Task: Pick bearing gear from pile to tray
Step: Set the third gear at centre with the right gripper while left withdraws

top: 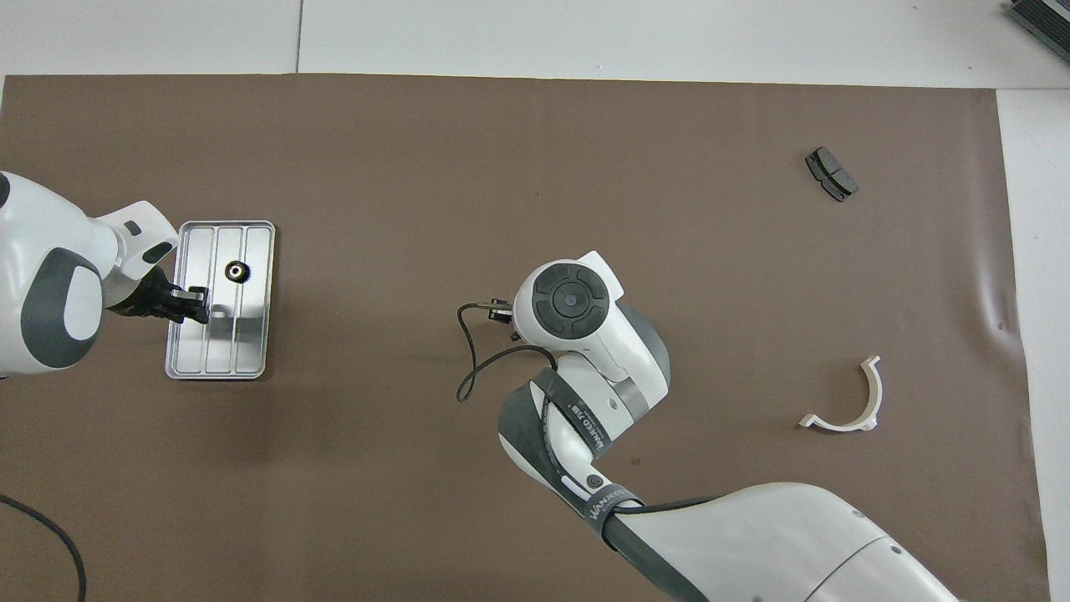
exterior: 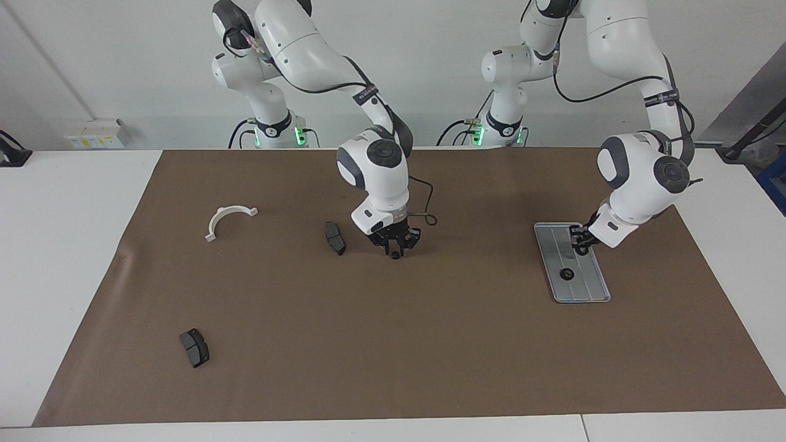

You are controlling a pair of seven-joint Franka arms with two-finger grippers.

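Right claw (exterior: 395, 251) is opening over a small black gear (exterior: 396, 255) mid-worktop, beside a brake pad (exterior: 334, 238). Left claw (exterior: 578, 240), grip unclear, hovers over the tray (exterior: 586, 293) holding another gear (exterior: 567, 274).

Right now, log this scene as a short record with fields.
tray: flat silver-grey ridged metal tray, at the left arm's end of the brown mat
in tray: one small black round gear
left tool: over the tray's end nearer the robots
right tool: low over the mat's middle, a small black part at its fingertips
dark grey brake pads: one beside the right tool, one farther out
white curved bracket: toward the right arm's end
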